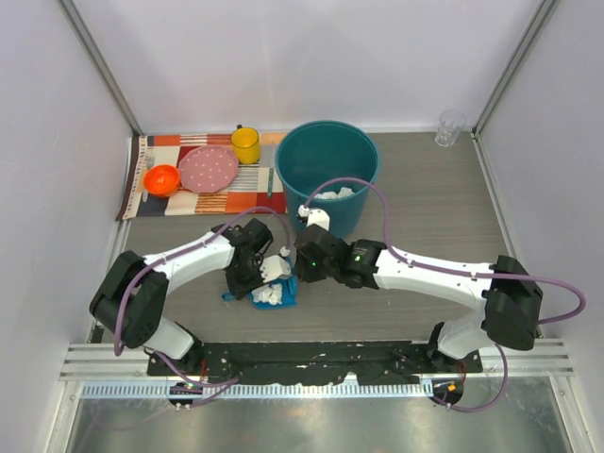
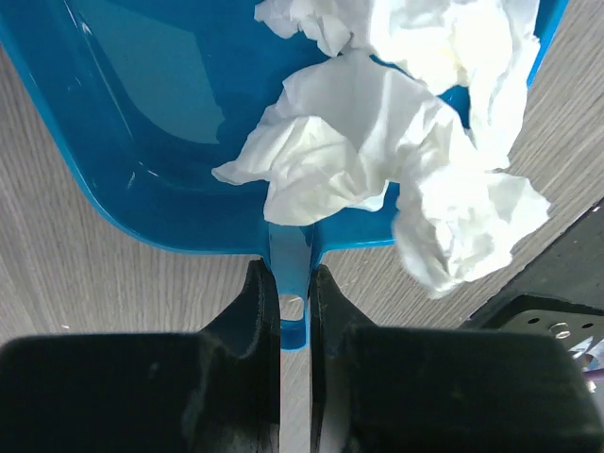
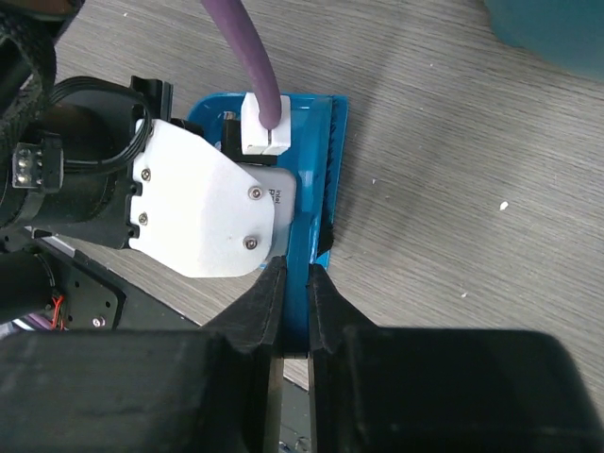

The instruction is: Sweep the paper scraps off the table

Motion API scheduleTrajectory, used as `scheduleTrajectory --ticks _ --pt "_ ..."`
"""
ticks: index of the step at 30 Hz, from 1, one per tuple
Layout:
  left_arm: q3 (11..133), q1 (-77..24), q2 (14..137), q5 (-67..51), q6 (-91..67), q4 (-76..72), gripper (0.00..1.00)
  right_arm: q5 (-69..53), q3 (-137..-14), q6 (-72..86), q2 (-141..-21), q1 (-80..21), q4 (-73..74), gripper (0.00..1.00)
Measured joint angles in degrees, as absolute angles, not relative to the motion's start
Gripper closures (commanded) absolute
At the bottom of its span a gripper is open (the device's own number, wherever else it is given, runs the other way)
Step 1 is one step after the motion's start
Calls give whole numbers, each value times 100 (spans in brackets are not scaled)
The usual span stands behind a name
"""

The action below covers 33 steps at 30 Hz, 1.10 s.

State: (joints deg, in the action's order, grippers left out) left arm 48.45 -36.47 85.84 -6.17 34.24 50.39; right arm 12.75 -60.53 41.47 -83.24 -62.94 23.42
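A dustpan (image 2: pixel 142 142) of paper scraps (image 2: pixel 377 142) is being clamped by the left gripper (image 2: pixel 294 311), a blue tool (image 3: pixel 335 142) by the right gripper (image 3: pixel 294 293).

Crumpled white paper scraps (image 2: pixel 377 142) lie heaped in a dustpan (image 2: pixel 160 123) on the table (image 2: pixel 75 283).

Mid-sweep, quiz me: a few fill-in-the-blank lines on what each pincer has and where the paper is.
1. The left pincer is shut on the handle of a blue ____.
2. The paper scraps piled in it are coloured ____.
3. The right pincer is shut on a thin piece coloured ____.
4. The teal bucket holds more white ____.

Missing words: dustpan; white; blue; paper.
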Motion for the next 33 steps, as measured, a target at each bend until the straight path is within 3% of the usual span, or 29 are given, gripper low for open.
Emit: scheduleTrajectory --ticks 21,28,33 --pt "4781 -2598 7640 -2233 3188 5057 100 2818 -6707 3791 -6696 -6326 4270 99" --pt "5498 -1568 7347 -2198 3085 5531 100 2703 -6611 3607 -6602 -6326 4327 99" --pt "6355 -1380 7380 -1865 3061 5806 100 2491 -6490 3516 -6641 -6326 4276 99"
